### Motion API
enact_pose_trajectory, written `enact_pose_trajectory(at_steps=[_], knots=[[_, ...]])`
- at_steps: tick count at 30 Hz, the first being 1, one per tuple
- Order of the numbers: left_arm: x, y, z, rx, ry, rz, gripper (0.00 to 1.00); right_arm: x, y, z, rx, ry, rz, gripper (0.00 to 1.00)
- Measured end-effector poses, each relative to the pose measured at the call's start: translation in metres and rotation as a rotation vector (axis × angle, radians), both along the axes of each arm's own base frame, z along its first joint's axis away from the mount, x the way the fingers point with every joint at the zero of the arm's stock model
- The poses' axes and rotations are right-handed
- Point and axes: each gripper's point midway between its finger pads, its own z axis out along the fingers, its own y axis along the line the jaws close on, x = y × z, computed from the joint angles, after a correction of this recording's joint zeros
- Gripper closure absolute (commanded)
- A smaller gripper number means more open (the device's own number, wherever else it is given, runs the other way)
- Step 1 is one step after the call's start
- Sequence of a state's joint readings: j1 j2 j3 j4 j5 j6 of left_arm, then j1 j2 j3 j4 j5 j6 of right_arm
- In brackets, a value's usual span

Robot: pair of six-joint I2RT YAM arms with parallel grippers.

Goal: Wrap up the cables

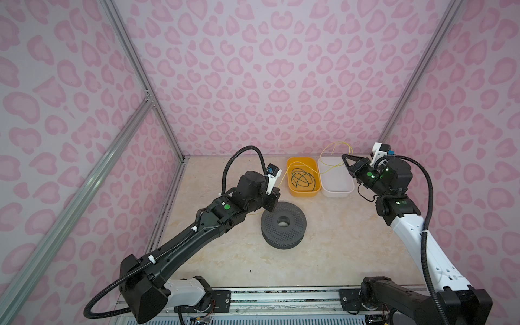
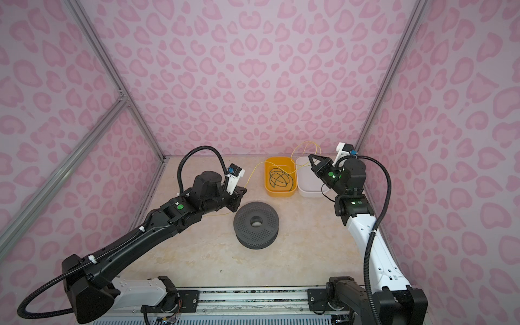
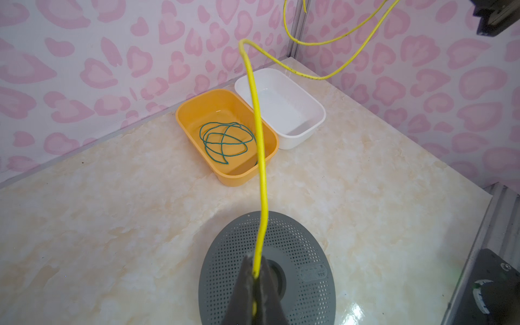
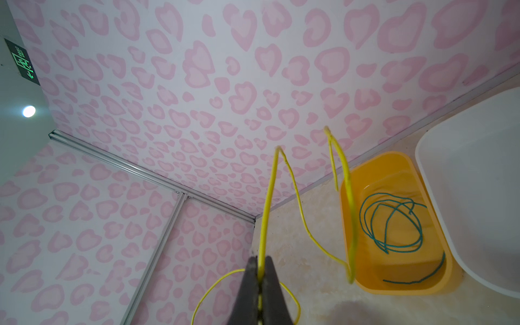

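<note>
Start at the grey perforated spool, lying flat on the marble table nearest the arm bases. Your left gripper hangs over the spool's left rim, jaws pinched together on the yellow cable. A thin tail of that cable hangs in the air to the spool's left, under the arm. From the jaws the cable climbs away from the spool, crosses above the orange tub and curls up in front of the back wall. The orange tub stands just beyond the spool and holds the green cable in loose overlapping loops on its floor. The white tub stands beyond the spool to the right, right beside the orange one. Over its far end your right gripper is clamped tight on the same yellow cable.
</note>
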State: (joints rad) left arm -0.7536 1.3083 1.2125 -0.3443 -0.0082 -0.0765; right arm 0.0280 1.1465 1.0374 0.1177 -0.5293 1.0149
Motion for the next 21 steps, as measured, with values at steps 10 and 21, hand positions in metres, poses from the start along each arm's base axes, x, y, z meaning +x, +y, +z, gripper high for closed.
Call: enact_pose_trajectory(at_steps=[10,21], knots=[[0.0,0.018,-0.027,0.187,-0.042,0.018,0.96,0.013,-0.039,0.034,0.092,-0.075,-0.073,1.0],[-0.003,0.02,-0.057,0.391,-0.151,0.002,0.96,0.019,-0.055,0.06,0.172,-0.108,-0.07,1.0]])
